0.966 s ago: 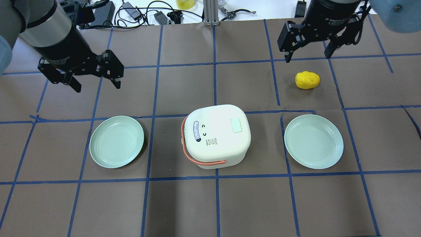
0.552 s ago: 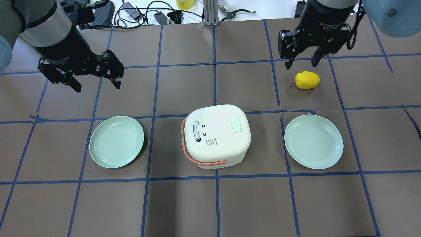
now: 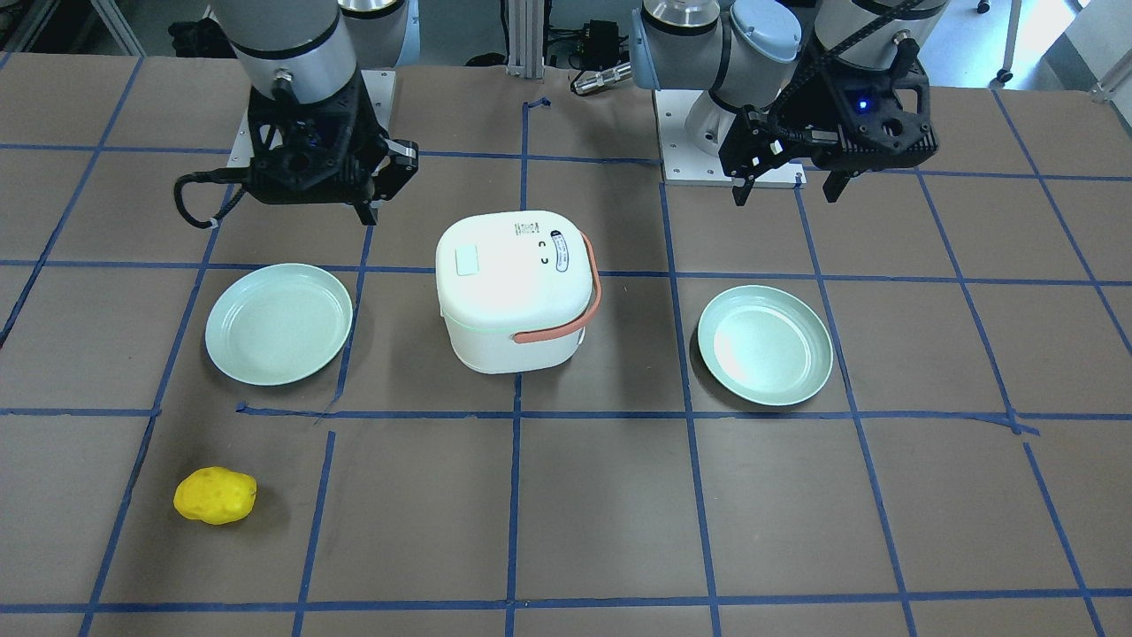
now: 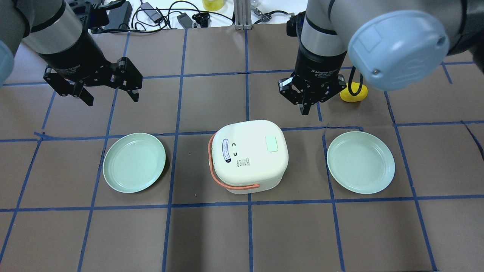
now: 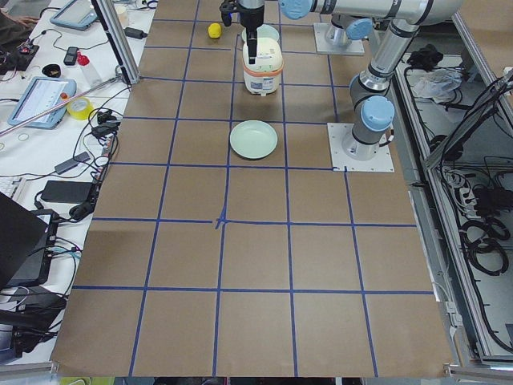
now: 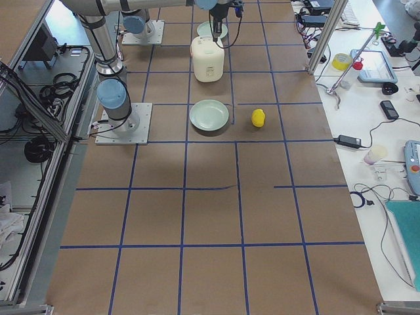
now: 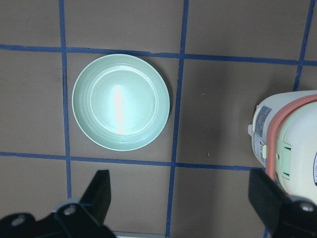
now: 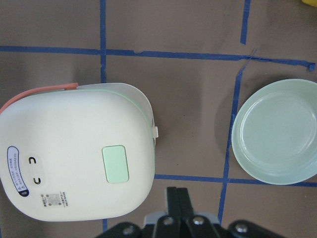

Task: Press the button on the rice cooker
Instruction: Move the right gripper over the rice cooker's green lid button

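Note:
The white rice cooker [image 4: 247, 156] with an orange handle sits mid-table. Its pale green button [image 4: 272, 143] is on the lid's right side. My right gripper [image 4: 305, 108] is shut and empty. It hangs in the air just beyond the cooker's far right corner, clear of the lid. In the right wrist view the shut fingertips [image 8: 177, 196] are at the bottom edge, right of and below the button [image 8: 115, 163]. My left gripper [image 4: 109, 96] is open and empty, far left of the cooker. In its wrist view the cooker [image 7: 292, 144] is at the right edge.
Two pale green plates flank the cooker, one on the left [image 4: 134, 162] and one on the right [image 4: 360, 162]. A yellow potato-like object [image 4: 357, 96] lies behind the right arm. Cables and gear lie along the far table edge [image 4: 159, 15].
My right gripper has shut and swung left and nearer, from beyond the yellow object to just past the cooker's far right corner. The left arm has not moved.

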